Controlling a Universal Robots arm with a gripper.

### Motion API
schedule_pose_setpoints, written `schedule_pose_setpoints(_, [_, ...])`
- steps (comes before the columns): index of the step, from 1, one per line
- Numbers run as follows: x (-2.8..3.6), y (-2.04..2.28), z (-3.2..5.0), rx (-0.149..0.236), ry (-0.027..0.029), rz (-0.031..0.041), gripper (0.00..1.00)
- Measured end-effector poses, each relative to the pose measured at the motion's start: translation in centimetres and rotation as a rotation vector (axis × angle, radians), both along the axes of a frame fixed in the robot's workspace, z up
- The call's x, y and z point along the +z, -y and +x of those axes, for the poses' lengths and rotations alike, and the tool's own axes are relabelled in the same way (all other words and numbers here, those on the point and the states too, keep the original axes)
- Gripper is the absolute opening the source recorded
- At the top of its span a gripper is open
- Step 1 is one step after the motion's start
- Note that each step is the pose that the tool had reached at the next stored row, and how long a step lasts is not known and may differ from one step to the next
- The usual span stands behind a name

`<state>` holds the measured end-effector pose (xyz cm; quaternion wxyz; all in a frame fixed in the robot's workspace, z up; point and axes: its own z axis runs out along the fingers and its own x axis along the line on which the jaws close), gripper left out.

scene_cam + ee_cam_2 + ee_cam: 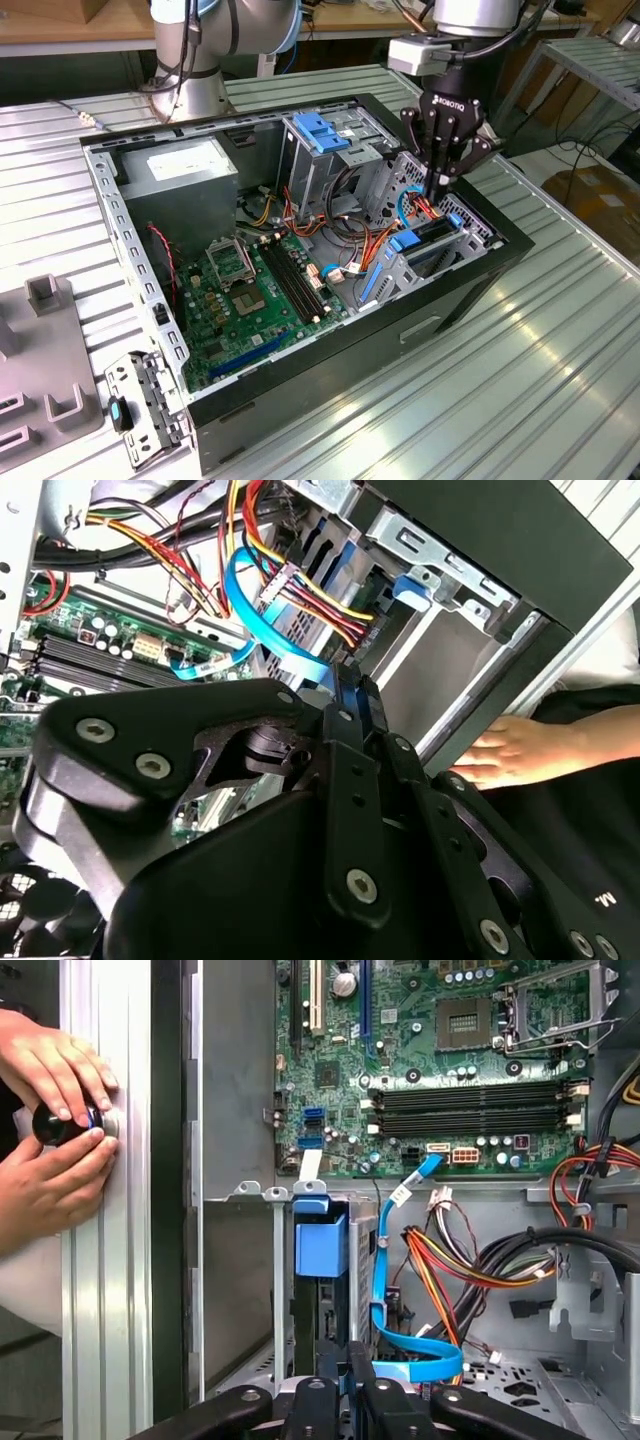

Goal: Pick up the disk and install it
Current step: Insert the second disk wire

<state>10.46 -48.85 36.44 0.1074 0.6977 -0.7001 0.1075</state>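
Note:
The disk (432, 238) is a dark slab with blue side rails, standing edge-up in the drive bay at the corner of the open computer case (470, 290) on the exterior view's right. In the first wrist view its blue rail end (322, 1245) shows just beyond my fingers. My gripper (441, 186) hangs straight above the disk's upper end. Its black fingers are shut together, with the tips at or just over that end. Whether they touch it I cannot tell. In both wrist views the fingertips (350, 695) (355, 1385) sit next to a blue flat cable (385, 1290).
Orange, yellow and red wire bundles (440, 1270) lie beside the bay. Inside the case are the green motherboard (250, 290), a grey power-supply box (190, 170) and a metal cage with a blue top (320, 135). A person's hands (55, 1125) hold a dark round object beside the case.

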Motion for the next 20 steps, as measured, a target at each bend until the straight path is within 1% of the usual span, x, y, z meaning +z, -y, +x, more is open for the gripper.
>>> schedule_pose_setpoints(1, [-0.07, 0.23, -0.01, 0.000, 0.0006, 0.0023, 0.16])
schedule_pose_setpoints(2, [-0.12, 0.51, -0.02, 0.000, 0.0006, 0.0103, 0.16])
schedule_pose_setpoints(3, [-0.13, 0.71, -0.03, 0.000, 0.0007, 0.0204, 0.16])
schedule_pose_setpoints(5, [-0.16, 1.17, -0.04, 0.000, 0.0006, 0.0460, 0.16])
schedule_pose_setpoints(6, [-0.18, 1.38, -0.05, 0.000, 0.0007, 0.0571, 0.16])
schedule_pose_setpoints(7, [-0.20, 1.59, -0.06, 0.000, 0.0008, 0.0673, 0.16])
schedule_pose_setpoints(8, [-0.22, 1.81, -0.07, 0.000, 0.0011, 0.0758, 0.16])
schedule_pose_setpoints(9, [-0.25, 2.06, -0.09, 0.001, 0.0018, 0.0825, 0.16])
schedule_pose_setpoints(11, [-0.35, 2.53, -0.18, 0.002, 0.0047, 0.0911, 0.16])
schedule_pose_setpoints(12, [-0.39, 2.68, -0.22, 0.002, 0.0059, 0.0941, 0.16])
schedule_pose_setpoints(13, [-0.46, 2.89, -0.36, 0.003, 0.0091, 0.0998, 0.16])
schedule_pose_setpoints(15, [-0.51, 3.07, -0.52, 0.003, 0.0118, 0.1066, 0.16])
schedule_pose_setpoints(17, [-0.59, 3.22, -0.79, 0.004, 0.0145, 0.1161, 0.16])
schedule_pose_setpoints(19, [-0.65, 3.40, -1.10, 0.005, 0.0202, 0.1236, 0.16])
schedule_pose_setpoints(20, [-0.69, 3.59, -1.22, 0.005, 0.0241, 0.1291, 0.16])
